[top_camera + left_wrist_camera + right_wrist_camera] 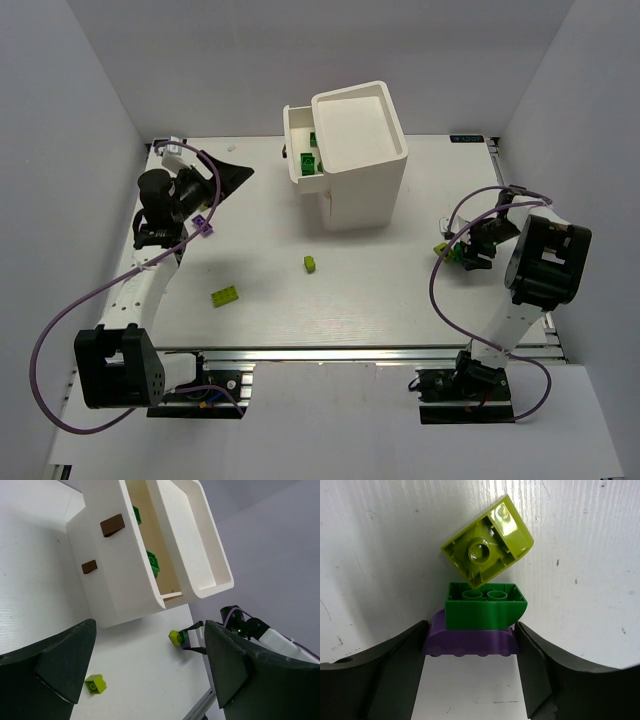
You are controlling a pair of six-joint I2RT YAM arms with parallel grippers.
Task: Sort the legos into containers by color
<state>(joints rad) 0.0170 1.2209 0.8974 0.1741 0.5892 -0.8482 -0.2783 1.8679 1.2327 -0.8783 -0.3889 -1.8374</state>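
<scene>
The white cabinet [350,150] stands at the back middle, with one drawer [296,135] pulled out to the left holding dark green legos [308,161]. In the left wrist view the drawers [120,575] carry brown knobs [112,525], and green legos [153,563] lie inside. My right gripper [458,252] is shut on a purple lego [470,641] with a green lego stacked on it, low over the table; a lime lego lies next to them. My left gripper [222,190] is open and empty, left of the cabinet. A purple lego [203,224] lies beside it.
Two more loose lime legos lie on the table, one in the middle [311,264] and one front left [225,295]; the first also shows in the left wrist view [95,683]. White walls close in the sides and back. A metal rail [350,355] runs along the near edge.
</scene>
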